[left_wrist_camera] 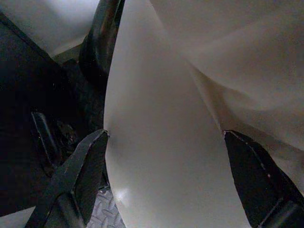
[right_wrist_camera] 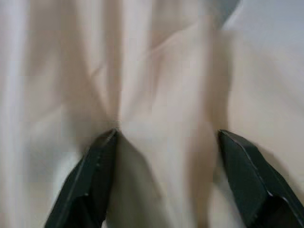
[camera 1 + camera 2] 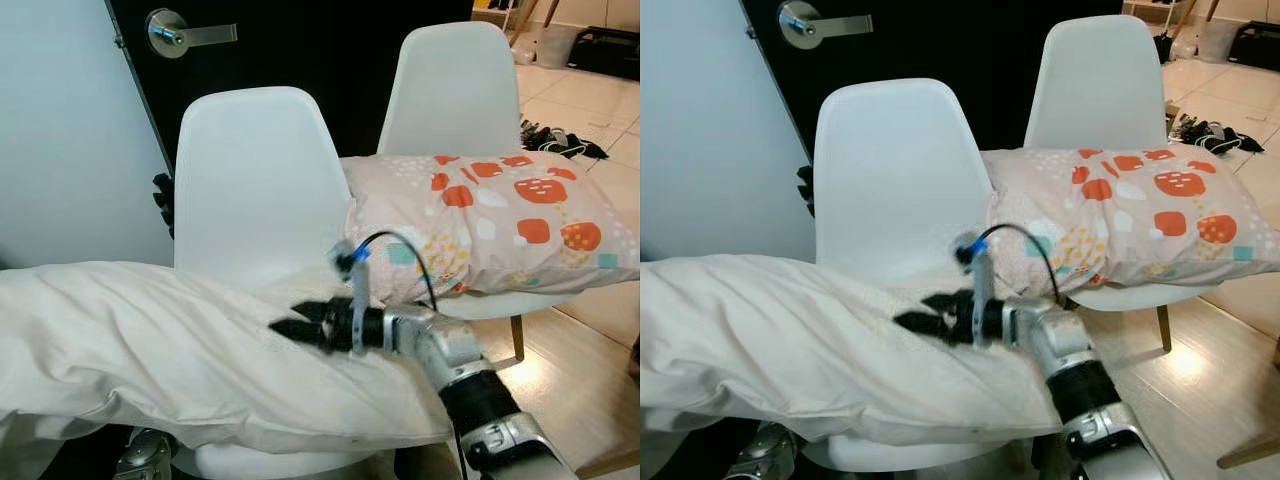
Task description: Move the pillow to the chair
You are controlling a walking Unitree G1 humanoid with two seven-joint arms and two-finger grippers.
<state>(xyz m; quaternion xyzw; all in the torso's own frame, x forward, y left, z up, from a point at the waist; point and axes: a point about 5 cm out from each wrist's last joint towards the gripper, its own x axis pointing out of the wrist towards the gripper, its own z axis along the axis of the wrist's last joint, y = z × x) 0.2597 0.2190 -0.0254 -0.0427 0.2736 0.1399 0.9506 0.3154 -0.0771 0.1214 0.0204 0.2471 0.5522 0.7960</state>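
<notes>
The cream pillow (image 3: 150, 350) lies across the seat of the near white chair (image 3: 250, 180), draping off its left side. The right gripper (image 3: 290, 328) is moving on top, fingers spread apart against the fabric. The left gripper (image 1: 161, 180) is splayed open around the chair's edge. A patterned pillow (image 3: 500, 220) occupies the second chair (image 3: 455, 85).

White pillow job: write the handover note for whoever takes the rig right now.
Right gripper: open, fingers pressed on top of the white pillow.
Left gripper: open, under the pillow, beside the near chair's seat edge.
White pillow: lies across the near chair's seat, with much of it overhanging to the robot's left.
Patterned pillow: on the far chair, not part of this move.
Done: pillow brought onto the seat.
Left: probably centre it, then withdraw both arms.
</notes>
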